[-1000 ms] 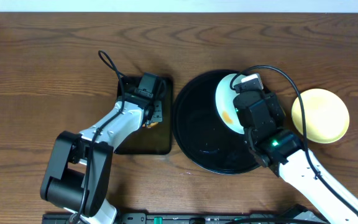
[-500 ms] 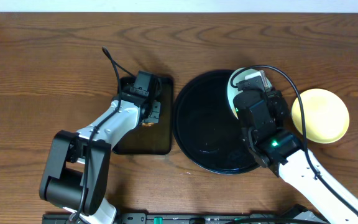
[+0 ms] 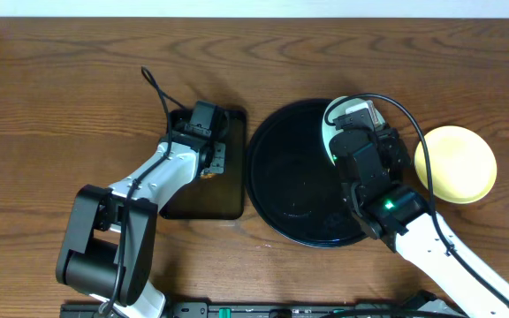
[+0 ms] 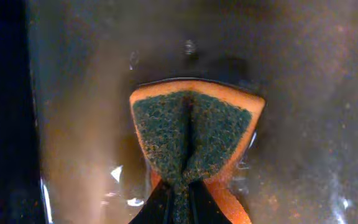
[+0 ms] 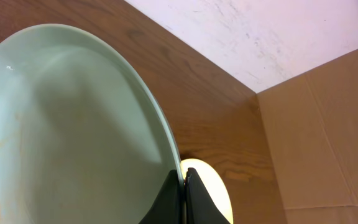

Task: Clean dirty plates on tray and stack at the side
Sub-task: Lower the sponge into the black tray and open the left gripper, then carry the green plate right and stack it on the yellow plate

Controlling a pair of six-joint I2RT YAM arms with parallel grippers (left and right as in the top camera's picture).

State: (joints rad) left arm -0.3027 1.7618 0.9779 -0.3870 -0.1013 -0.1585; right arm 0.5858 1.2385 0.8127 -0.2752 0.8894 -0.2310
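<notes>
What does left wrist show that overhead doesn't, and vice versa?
Only left wrist: the sponge, green scrub face folded, pinched by the left gripper; wet glints around it. Only overhead: round black tray, mint plate at its right side, yellow plate on the table. Both: the rectangular tray under the left gripper, a bit of orange sponge.

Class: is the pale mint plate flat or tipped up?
Tipped up: the right claw holds the pale mint round plate steeply by its rim.

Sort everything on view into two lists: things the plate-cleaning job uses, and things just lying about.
In use: mint plate, gripped by the right gripper; yellow plate; round black tray; sponge, pinched in the left gripper; rectangular black tray under it.
Lying about: cardboard box.
</notes>
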